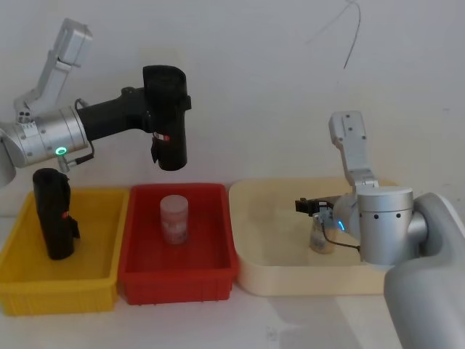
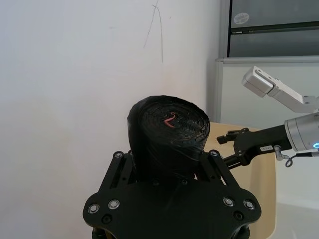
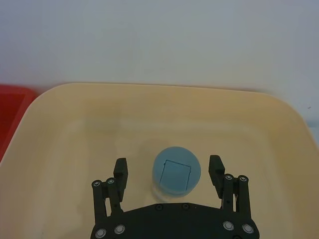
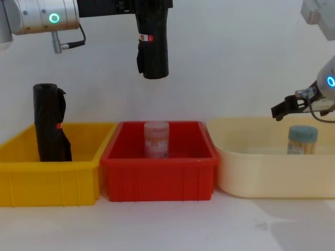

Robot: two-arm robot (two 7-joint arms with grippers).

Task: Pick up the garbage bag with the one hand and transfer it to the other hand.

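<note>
The garbage bag (image 1: 168, 123), a straight black roll with a small red-and-white label, hangs upright in the air high above the red bin. My left gripper (image 1: 164, 102), on the green-ringed arm, is shut on its upper part. In the left wrist view the roll's end (image 2: 169, 124) sticks out between the fingers (image 2: 124, 167), and in the chest view the garbage bag (image 4: 153, 52) is at the top. My right gripper (image 1: 305, 206), on the blue-ringed arm, is open low over the cream tray, just above a blue-lidded jar (image 3: 176, 172).
A second black roll (image 1: 54, 214) with a loose flap stands in the yellow bin (image 1: 58, 287) at the left. The red bin (image 1: 178, 285) in the middle holds a pinkish jar (image 1: 174, 218). The cream tray (image 1: 290, 282) is at the right. A white wall is close behind.
</note>
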